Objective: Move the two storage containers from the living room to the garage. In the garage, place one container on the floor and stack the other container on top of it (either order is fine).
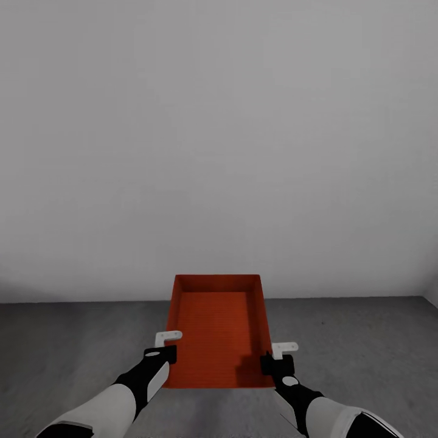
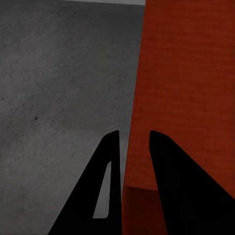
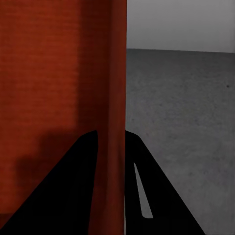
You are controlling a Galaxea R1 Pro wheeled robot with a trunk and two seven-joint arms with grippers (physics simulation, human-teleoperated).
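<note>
The storage container (image 1: pixel 216 331) is held out in front of the robot, above the floor (image 1: pixel 365 340) of the garage and close to its pale wall (image 1: pixel 219 134). The left claw (image 1: pixel 164 345) grips the left wall, the right claw (image 1: pixel 277 357) the right wall, each pinching a thin side between its fingers near the box's near end (both wrist views show fingers straddling an orange wall). To set it down well, I judge both arms should lower together and level, letting go only once the ribbed bottom rests flat. Its long axis runs near to far, away from the robot, open side up, with the far end towards the wall.
</note>
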